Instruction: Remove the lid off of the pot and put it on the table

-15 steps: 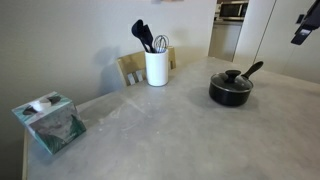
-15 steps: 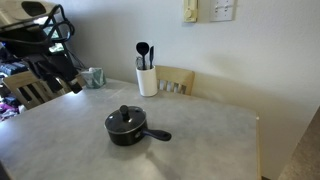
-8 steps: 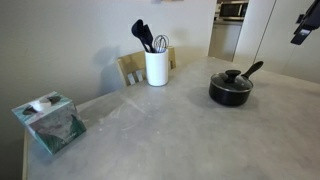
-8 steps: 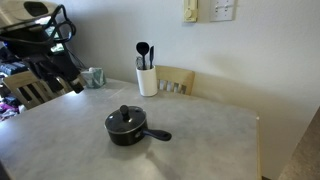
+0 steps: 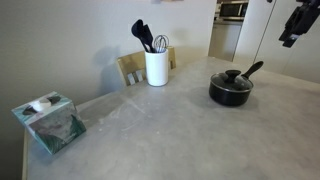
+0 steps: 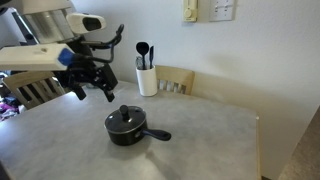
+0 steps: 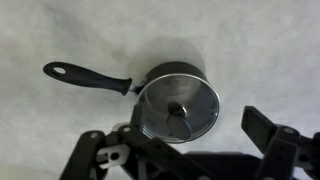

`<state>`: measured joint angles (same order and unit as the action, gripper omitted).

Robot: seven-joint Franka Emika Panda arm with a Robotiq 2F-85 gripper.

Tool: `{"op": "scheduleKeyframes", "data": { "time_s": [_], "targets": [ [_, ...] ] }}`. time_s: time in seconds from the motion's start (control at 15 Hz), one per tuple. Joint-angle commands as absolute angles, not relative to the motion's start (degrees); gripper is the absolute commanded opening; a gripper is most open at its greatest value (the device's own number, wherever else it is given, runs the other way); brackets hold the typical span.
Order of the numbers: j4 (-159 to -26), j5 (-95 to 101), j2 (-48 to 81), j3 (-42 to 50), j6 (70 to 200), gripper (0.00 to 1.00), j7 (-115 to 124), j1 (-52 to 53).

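The small black pot (image 5: pixel 231 90) (image 6: pixel 127 128) stands on the light grey table (image 5: pixel 170 130) (image 6: pixel 210 135), its long handle angled up. The glass lid with a black knob (image 5: pixel 232 74) (image 6: pixel 124 111) (image 7: pixel 178 107) sits on the pot. In the wrist view the pot (image 7: pixel 160 74) is seen from above, handle (image 7: pixel 85 78) pointing left. My gripper (image 6: pixel 92 88) (image 5: pixel 292 30) (image 7: pixel 185 160) is open and empty, high above the table, beside and above the pot.
A white utensil holder (image 5: pixel 156 67) (image 6: pixel 147 79) with black utensils stands at the table's back by the wall. A green tissue box (image 5: pixel 50 122) sits near a table corner. A wooden chair back (image 6: pixel 178 80) shows behind the table.
The arm has swung in over the table toward the pot; in an exterior view it now reaches far into the frame. Pot and lid have not moved.
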<state>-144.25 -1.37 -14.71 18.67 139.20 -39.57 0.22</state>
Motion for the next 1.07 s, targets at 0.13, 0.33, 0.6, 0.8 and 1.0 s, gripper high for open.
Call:
{"op": "scheduleKeyframes", "data": {
  "time_s": [0.13, 0.33, 0.6, 0.8, 1.0],
  "targets": [
    [-142.1, -4.6, -11.0, 16.9, 138.7, 1.00, -44.0, -1.4],
    [-141.9, -4.0, -11.6, 17.7, 137.4, 1.00, -46.7, -1.9],
    [-138.1, -6.3, -6.9, 19.8, 133.4, 1.00, -61.9, -3.0],
    [-133.8, -11.7, -1.1, 20.4, 132.6, 1.00, -74.4, -2.6],
    [-127.6, -17.3, 6.6, 16.7, 129.1, 1.00, -81.8, -3.4]
  ]
}}
